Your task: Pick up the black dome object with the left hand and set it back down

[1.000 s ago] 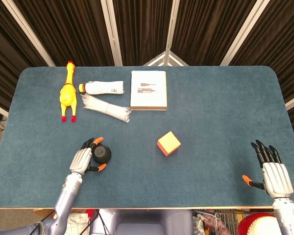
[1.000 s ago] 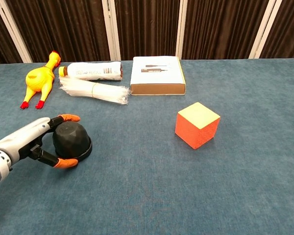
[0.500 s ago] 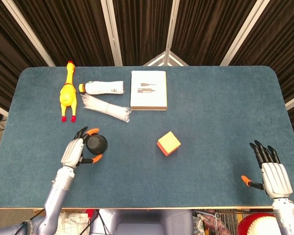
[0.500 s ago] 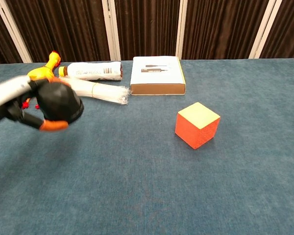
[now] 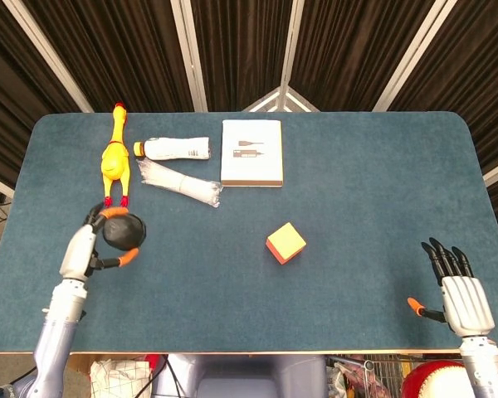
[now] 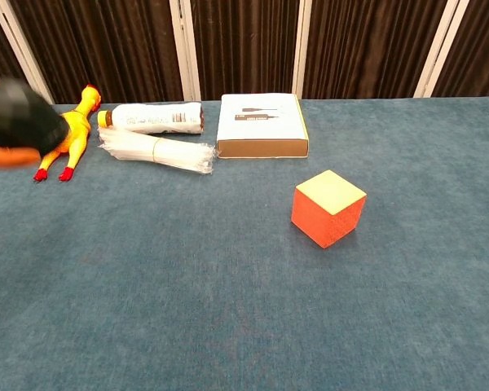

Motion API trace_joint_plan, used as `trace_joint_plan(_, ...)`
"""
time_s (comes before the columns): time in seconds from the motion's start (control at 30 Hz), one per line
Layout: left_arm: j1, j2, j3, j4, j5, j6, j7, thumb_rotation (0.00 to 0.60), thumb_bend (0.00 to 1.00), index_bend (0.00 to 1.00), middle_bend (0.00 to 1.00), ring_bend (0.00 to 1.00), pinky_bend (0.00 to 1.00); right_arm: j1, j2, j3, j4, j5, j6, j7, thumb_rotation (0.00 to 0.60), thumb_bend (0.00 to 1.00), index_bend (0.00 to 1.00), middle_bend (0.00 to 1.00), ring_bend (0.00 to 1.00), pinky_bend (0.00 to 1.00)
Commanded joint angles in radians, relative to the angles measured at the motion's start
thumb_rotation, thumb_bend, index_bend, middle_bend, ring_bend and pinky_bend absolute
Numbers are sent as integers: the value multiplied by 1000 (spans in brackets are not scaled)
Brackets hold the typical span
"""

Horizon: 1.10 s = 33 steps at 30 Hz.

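Note:
The black dome object (image 5: 124,231) is off the table, held in my left hand (image 5: 87,245), whose orange-tipped fingers wrap around it above the table's left part. In the chest view the dome (image 6: 20,118) shows blurred at the far left edge, raised in front of the rubber chicken, with only an orange fingertip of that hand showing beneath it. My right hand (image 5: 459,290) rests open at the table's near right edge, fingers spread, holding nothing.
A yellow rubber chicken (image 5: 114,162), a white bottle (image 5: 174,148), a clear plastic-wrapped bundle (image 5: 178,182) and a white box (image 5: 251,152) lie along the far side. An orange cube with a yellow top (image 5: 285,243) sits near the middle.
My left hand has lifted the black dome off the table and carried it up and to the left. My right hand has stayed put.

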Motion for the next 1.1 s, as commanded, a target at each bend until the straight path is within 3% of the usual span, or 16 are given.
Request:
trace_joint_plan(0.03,-50,-46,36,72,-37,-80,47,600,593,277,428,0,0,0,0,-2,0,-1,-2,-2,600,189,20,30,124,0)
trace_joint_plan(0.13,-57,-20,-18,-6,9,-11,53,600,593,287,428,0,0,0,-2,-3,3,1,-4,-3,600,189,20,30,124,0)
trace_joint_plan(0.27,-38,75,-113,-191,102,125,59,600,593,288,428,0,0,4,-8,-5,8,3,-14,-10,600,189,20,30,124,0)
trace_joint_plan(0.33,-6,139,-141,-273,137,187,56,600,593,291,428,0,0,3,-9,-6,9,2,-14,-10,600,190,20,30,124,0)
trace_joint_plan(0.43,48,202,-133,-325,152,232,9,600,592,298,428,0,0,2,-9,-7,8,0,-10,-7,600,189,20,30,124,0)
trace_joint_plan(0.53,92,209,-67,-265,145,220,-89,600,592,310,428,0,0,2,-7,-6,3,-5,-5,-6,600,189,20,30,124,0)
trace_joint_plan(0.67,76,92,53,-33,73,66,-173,600,593,309,422,0,0,2,-6,-3,1,0,-5,-2,600,190,20,30,124,0)
trace_joint_plan(0.77,16,-26,78,145,6,-66,-169,600,593,305,415,0,0,2,-7,-2,5,5,-7,-1,600,189,20,30,124,0)
trace_joint_plan(0.87,-28,-72,20,156,18,-54,-164,600,594,306,414,0,0,5,-7,-1,9,10,-15,-2,600,189,20,30,124,0)
trace_joint_plan(0.97,-45,-26,-59,18,101,55,-119,600,595,306,415,0,0,4,-6,-1,11,12,-13,-2,600,189,20,30,124,0)
trace_joint_plan(1.1,-9,121,-159,-257,190,194,-85,600,594,319,419,0,0,1,-8,-5,12,10,-12,-1,600,189,20,30,124,0)
